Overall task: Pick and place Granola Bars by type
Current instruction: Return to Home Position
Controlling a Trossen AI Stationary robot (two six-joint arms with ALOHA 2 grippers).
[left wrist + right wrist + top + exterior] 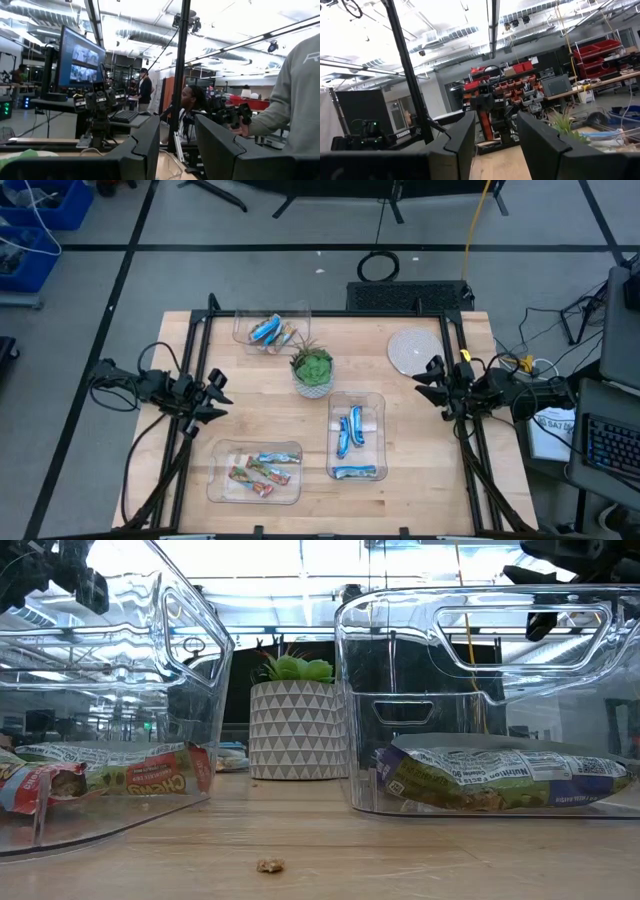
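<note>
Left jaws stand released and hold nothing, hovering on the left arm [165, 388] over the left edge of the desk [420, 470], about level with the plant. The left wrist view shows a clear gap between the two dark fingers [145, 150].

Toward the front of the desk, just right of that arm, a clear bin [212, 480] holds Granola Bars [262, 475] in red, tan and green wrappers, lying loosely at angles. The low view shows red wrappers against its wall. At the back, a second clear bin [240, 320] holds a few bars, mostly blue.

Next comes the potted plant [312, 370] in a white patterned pot, near the desk's middle. Right of it and nearer the front, a third clear bin [382, 410] holds blue-wrapped bars: two side by side lengthwise and one across the front end. A round pale mat [415, 350] lies at the back right.

Right jaws, on the right arm [500, 392] over the right edge, are likewise released and hold nothing. In the low view a small crumb [268, 865] lies on the bare wood in front.
</note>
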